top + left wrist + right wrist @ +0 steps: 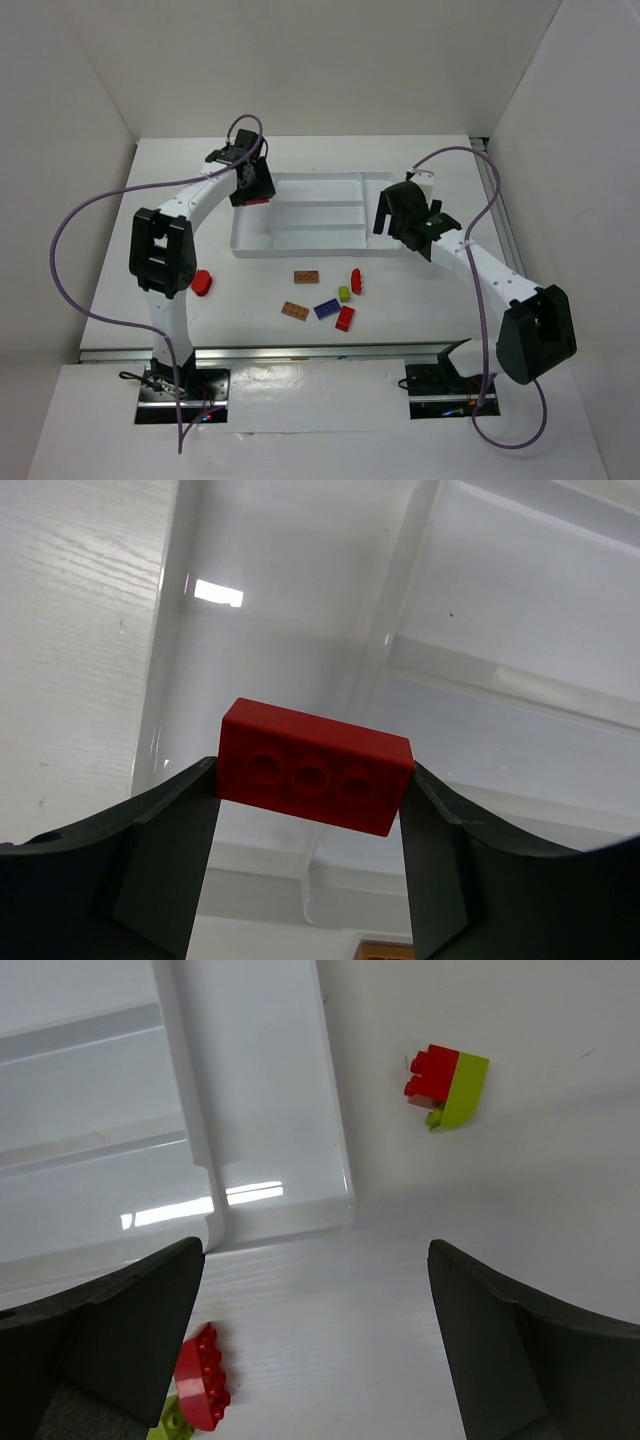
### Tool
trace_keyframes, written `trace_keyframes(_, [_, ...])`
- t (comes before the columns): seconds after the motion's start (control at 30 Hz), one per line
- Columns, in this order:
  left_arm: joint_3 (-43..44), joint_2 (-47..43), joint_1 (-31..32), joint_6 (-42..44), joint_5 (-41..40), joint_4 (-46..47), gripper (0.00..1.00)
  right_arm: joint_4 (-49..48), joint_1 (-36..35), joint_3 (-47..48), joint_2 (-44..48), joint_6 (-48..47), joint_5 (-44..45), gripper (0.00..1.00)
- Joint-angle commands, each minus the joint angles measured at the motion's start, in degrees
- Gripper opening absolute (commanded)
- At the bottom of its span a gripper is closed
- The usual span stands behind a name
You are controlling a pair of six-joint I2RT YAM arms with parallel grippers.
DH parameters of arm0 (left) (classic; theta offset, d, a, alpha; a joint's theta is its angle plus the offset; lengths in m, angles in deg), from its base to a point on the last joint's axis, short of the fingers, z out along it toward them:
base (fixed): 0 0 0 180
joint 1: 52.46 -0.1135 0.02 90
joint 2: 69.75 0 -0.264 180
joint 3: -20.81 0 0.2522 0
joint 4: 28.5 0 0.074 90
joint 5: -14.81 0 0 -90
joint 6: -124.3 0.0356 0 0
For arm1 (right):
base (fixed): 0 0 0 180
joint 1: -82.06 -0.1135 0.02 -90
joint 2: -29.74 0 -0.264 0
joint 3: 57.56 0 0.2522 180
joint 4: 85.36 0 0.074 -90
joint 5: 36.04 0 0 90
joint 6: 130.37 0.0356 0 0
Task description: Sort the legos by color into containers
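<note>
My left gripper (251,190) is shut on a red brick (262,201), held above the left end of the white tray (310,243). In the left wrist view the brick (314,776) is pinched between both fingers (160,850), with the tray's walls (398,620) below. My right gripper (398,226) is open and empty at the tray's right end, well above the table (315,1252). Loose on the table lie two brown-orange bricks (306,277) (294,310), a blue-purple brick (325,309), a lime brick (344,294) and red bricks (345,319) (357,281) (203,283).
The right wrist view shows the tray's corner (270,1110), a joined red-and-lime piece (447,1085) on the table beyond it, and a curved red brick (203,1390) by the left finger. White walls enclose the table. Purple cables loop over both arms.
</note>
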Motion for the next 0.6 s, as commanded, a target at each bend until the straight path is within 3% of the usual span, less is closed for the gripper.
trace_keyframes(0.0, [0.89, -0.9, -0.65, -3.63, -2.6, -1.68, 0.75, -0.42, 0.3, -0.26, 1.58, -0.48, 0.16, 1.0])
trace_keyframes(0.07, [0.36, -0.9, -1.18, -4.17, -3.13, -1.68, 0.78, -1.04, 0.3, -0.26, 1.58, -1.01, -0.72, 1.0])
trace_keyframes(0.1, [0.36, -0.9, -1.87, -4.17, -3.13, -1.68, 0.92, -1.04, 0.3, -0.87, 1.06, -1.02, -1.25, 1.0])
trace_keyframes(0.2, [0.36, -0.29, -2.41, -4.17, -1.82, -1.07, 0.99, -1.56, 0.3, -0.87, 0.53, -1.02, -1.25, 1.0])
trace_keyframes(0.37, [4.14, -0.01, -3.02, -3.46, -0.93, -3.26, 1.0, -1.56, 0.3, -0.87, 0.0, -1.02, -1.78, 1.0])
trace_keyframes(0.5, [-1.38, -7.91, -3.72, -4.69, -2.07, -3.27, 0.98, -2.09, 0.3, -0.87, 0.0, -1.02, -2.31, 1.0])
trace_keyframes(0.57, [-7.0, -13.71, -5.13, -9.33, -4.87, -7.73, 0.97, -3.14, 0.3, -1.4, 0.0, -1.54, -2.92, 1.0])
